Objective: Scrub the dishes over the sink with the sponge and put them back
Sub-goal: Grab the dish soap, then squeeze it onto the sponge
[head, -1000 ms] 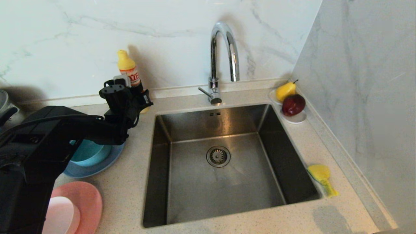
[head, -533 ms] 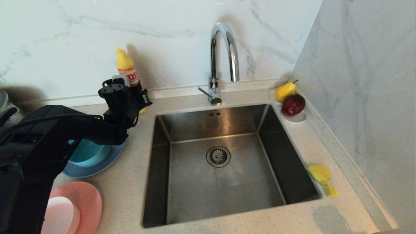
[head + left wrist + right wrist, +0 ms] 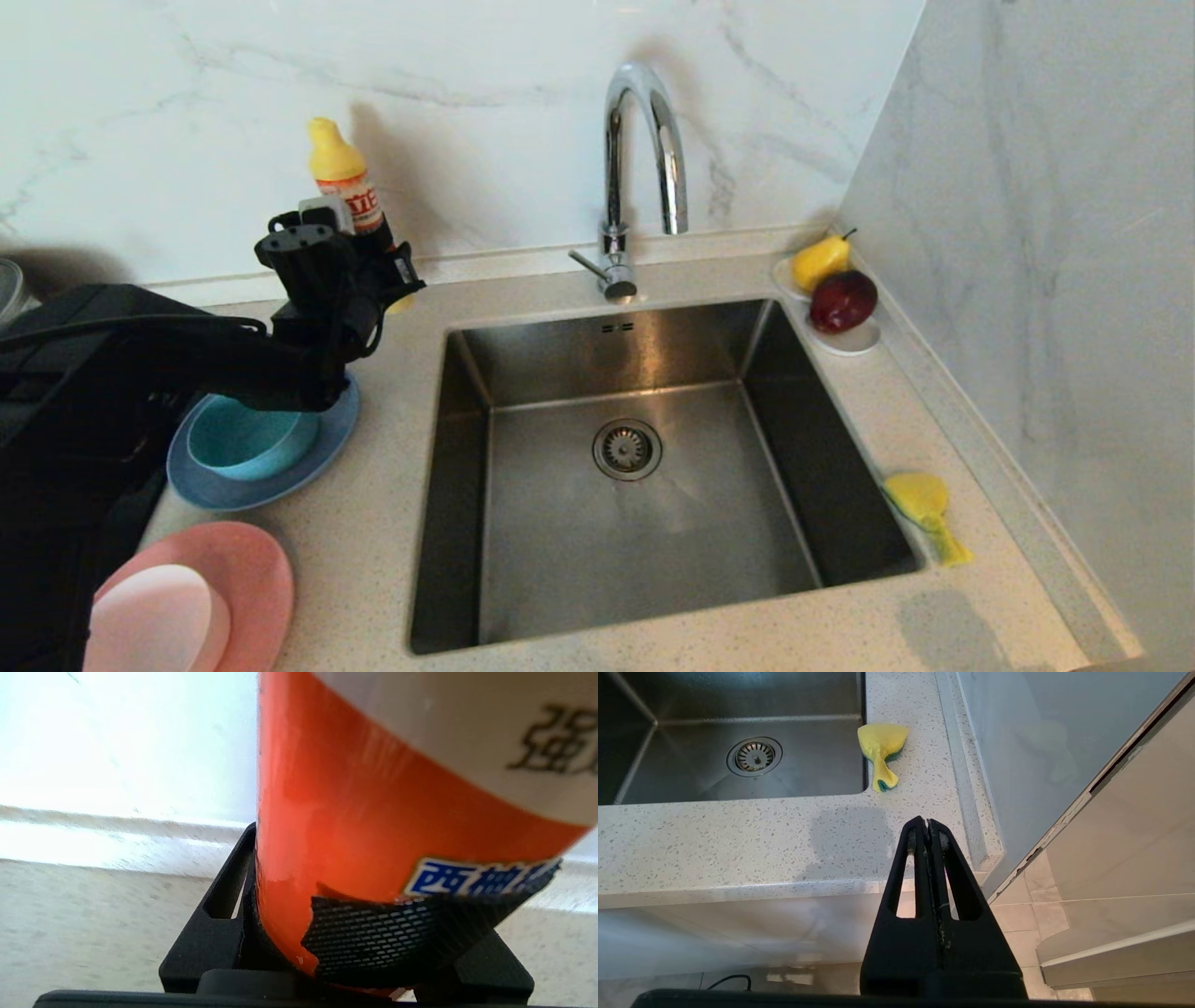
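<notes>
Head view showed the left end effector [image 3: 369, 271], clamped on the detergent bottle [image 3: 344, 191], had lifted it leftward, dishes [image 3: 245, 439] still unwashed.

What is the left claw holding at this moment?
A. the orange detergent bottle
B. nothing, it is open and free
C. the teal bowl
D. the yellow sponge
A. In the left wrist view the left claw is closed around the orange detergent bottle; the head view shows the sponge lying on the counter to the right of the sink, and the teal bowl resting on the blue plate.
</notes>
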### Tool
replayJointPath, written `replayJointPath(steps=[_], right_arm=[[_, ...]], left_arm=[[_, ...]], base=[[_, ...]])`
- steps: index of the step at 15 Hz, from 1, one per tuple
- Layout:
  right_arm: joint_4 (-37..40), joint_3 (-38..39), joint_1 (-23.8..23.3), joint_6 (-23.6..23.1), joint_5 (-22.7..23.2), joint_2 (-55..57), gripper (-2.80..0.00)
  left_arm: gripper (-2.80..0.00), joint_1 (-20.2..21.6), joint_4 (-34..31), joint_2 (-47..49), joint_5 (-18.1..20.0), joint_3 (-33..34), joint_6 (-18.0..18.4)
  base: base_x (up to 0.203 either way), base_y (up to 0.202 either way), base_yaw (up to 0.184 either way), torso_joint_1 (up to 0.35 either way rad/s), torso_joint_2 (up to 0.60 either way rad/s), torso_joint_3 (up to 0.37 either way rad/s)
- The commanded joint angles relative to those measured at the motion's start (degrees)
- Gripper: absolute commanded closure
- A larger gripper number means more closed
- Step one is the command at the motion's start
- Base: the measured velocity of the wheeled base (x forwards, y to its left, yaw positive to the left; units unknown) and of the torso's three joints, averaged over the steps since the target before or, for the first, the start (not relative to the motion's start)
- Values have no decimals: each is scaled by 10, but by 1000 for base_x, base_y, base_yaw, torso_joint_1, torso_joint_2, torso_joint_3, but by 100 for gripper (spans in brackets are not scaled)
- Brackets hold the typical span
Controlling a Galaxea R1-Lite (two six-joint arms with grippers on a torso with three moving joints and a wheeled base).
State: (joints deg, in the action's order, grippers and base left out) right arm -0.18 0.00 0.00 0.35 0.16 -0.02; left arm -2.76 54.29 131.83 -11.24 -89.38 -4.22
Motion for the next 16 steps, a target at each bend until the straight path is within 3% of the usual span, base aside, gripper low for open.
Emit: replayJointPath(steps=[1, 4, 9, 13, 16], right_arm=[[-1, 0, 0, 0, 0, 0, 0], [-1, 0, 0, 0, 0, 0, 0], [0, 0, 0, 0, 0, 0, 0], [0, 0, 0, 0, 0, 0, 0], [0, 0, 0, 0, 0, 0, 0]], left_arm=[[0, 0, 0, -48, -2, 12, -1], [0, -1, -16, -140, -11, 53, -1], [0, -18, -106, -339, -13, 161, 10], [0, -46, -222, -501, -8, 212, 53], [0, -94, -356, -600, 20, 231, 106]], base=[[0, 0, 0, 0, 0, 0], [0, 0, 0, 0, 0, 0], [0, 0, 0, 0, 0, 0], [0, 0, 0, 0, 0, 0], [0, 0, 0, 0, 0, 0]])
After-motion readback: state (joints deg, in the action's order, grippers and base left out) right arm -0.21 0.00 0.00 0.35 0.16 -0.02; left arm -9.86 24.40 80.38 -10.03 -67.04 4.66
